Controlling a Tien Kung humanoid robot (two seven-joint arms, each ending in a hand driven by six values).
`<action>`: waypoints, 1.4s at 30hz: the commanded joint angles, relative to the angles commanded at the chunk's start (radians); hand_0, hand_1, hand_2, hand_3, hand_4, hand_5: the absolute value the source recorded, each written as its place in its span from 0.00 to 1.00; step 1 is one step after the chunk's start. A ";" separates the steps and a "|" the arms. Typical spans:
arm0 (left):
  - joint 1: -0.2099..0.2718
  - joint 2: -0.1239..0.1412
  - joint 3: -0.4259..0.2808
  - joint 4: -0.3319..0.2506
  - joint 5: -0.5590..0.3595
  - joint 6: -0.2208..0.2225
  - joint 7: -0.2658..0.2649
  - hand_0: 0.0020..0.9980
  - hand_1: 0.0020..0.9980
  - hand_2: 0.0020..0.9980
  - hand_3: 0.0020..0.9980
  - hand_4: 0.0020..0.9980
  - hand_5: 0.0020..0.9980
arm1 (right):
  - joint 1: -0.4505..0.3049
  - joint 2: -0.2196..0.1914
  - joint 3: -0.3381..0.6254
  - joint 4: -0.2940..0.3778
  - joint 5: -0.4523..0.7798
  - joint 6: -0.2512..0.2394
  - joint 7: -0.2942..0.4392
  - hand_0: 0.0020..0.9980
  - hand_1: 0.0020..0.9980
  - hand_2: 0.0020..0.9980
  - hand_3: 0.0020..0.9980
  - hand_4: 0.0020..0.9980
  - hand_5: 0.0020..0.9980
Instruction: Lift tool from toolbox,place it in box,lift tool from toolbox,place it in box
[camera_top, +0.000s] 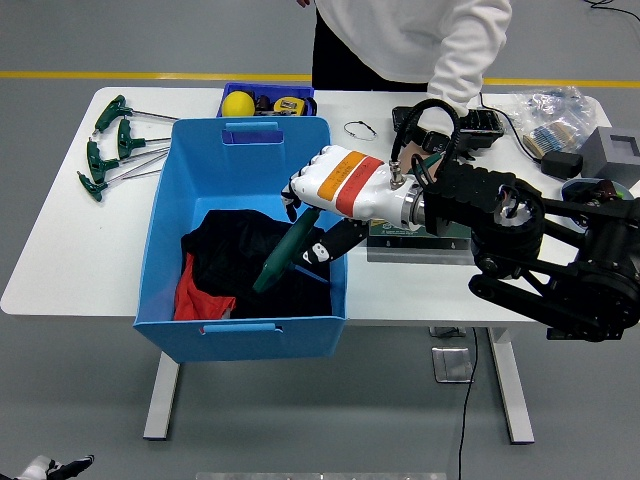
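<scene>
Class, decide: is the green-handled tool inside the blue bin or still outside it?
Inside. The green-handled tool slants over the black cloth within the blue bin walls, just below the right robot hand, whose fingers look spread.
</scene>
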 joint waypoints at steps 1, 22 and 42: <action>0.002 0.000 -0.002 0.000 0.001 0.001 0.000 0.57 0.50 0.65 0.68 0.74 0.71 | 0.002 0.005 0.000 0.000 0.000 0.001 0.000 0.57 0.59 0.68 0.53 0.92 0.62; -0.008 0.001 0.011 0.000 -0.011 0.002 -0.001 0.57 0.50 0.65 0.68 0.74 0.71 | -0.016 -0.013 0.114 -0.045 -0.027 -0.011 0.012 0.61 0.62 0.70 0.54 0.93 0.62; -0.005 -0.003 -0.001 0.000 0.004 -0.002 0.004 0.56 0.49 0.65 0.68 0.74 0.71 | -0.096 -0.193 0.174 -0.173 0.061 -0.113 0.081 0.72 0.67 0.74 0.60 0.95 0.63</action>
